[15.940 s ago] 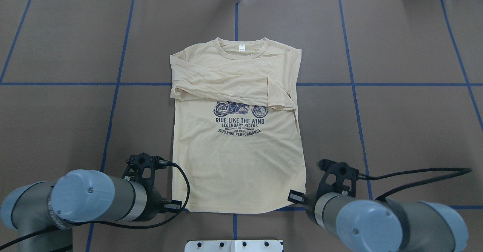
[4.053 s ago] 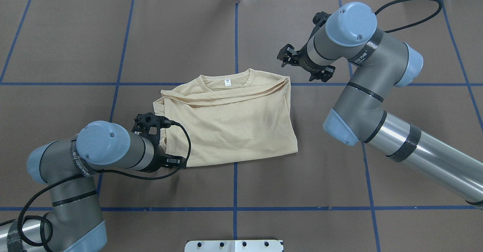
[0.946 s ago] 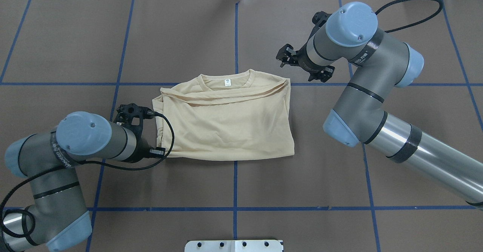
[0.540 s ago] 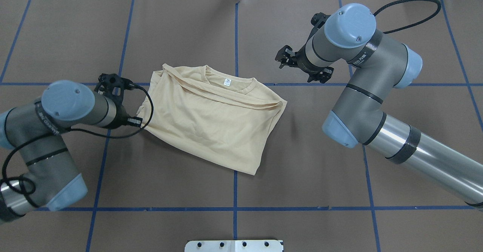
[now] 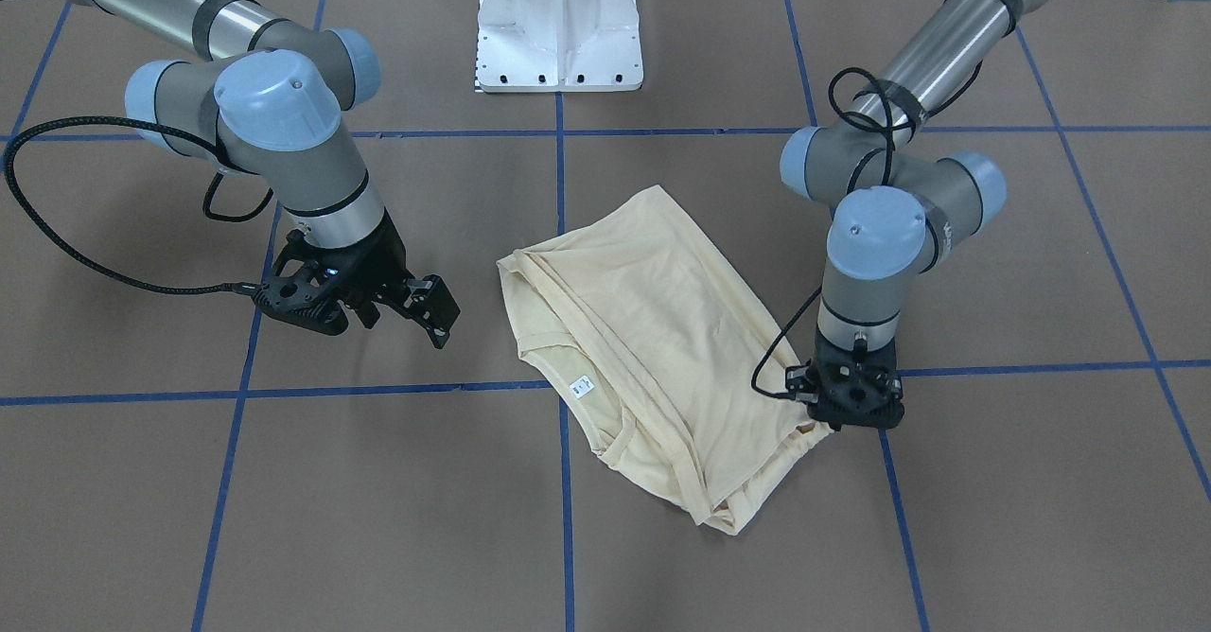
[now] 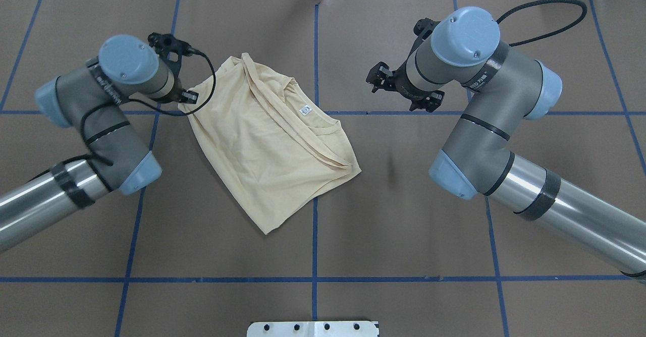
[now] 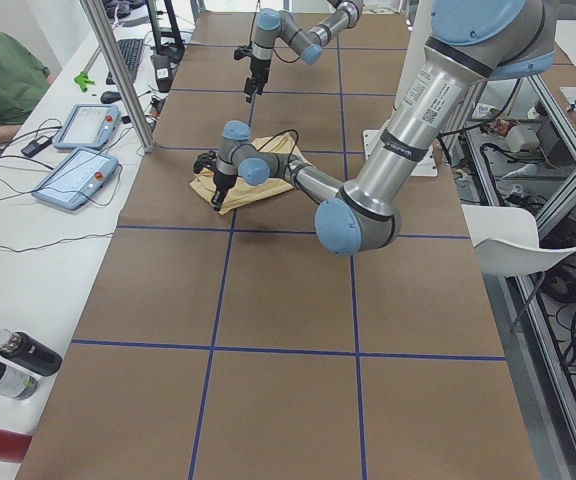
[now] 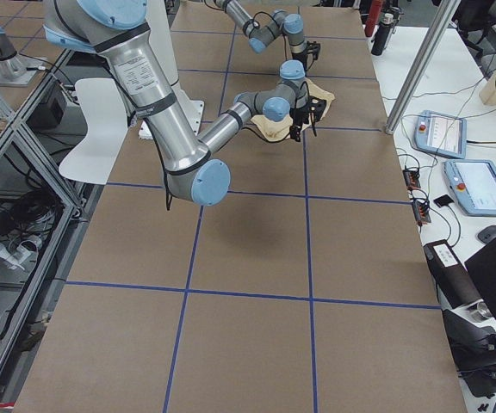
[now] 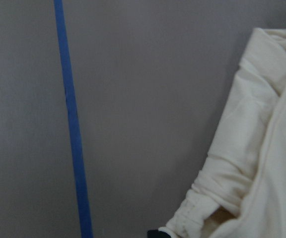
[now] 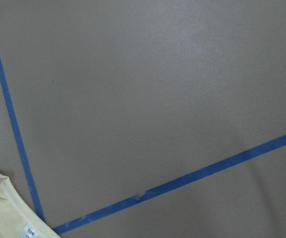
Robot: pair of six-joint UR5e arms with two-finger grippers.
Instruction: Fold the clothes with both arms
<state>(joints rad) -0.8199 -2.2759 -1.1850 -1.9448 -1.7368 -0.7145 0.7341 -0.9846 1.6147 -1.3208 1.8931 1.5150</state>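
From across the table you see the T-shirt (image 5: 643, 329) lying folded and skewed on the brown table (image 5: 284, 518), its collar and neck label (image 5: 581, 385) toward your side. The left gripper (image 5: 850, 407) is down on its puckered corner. I judge it clamped on the cloth, though the fingers are hidden. The right gripper (image 5: 402, 315) hangs with fingers apart, well clear on the shirt's other side. Overhead, the shirt's long axis runs diagonally from far left, at the left gripper, to near centre, and the right gripper sits off to the right of the collar. The side views add nothing finer. The left wrist camera shows bunched fabric at a black fingertip (image 9: 155, 232). The right wrist camera catches only the label corner at its lower left — so the right arm would have to travel left to reach the shirt.
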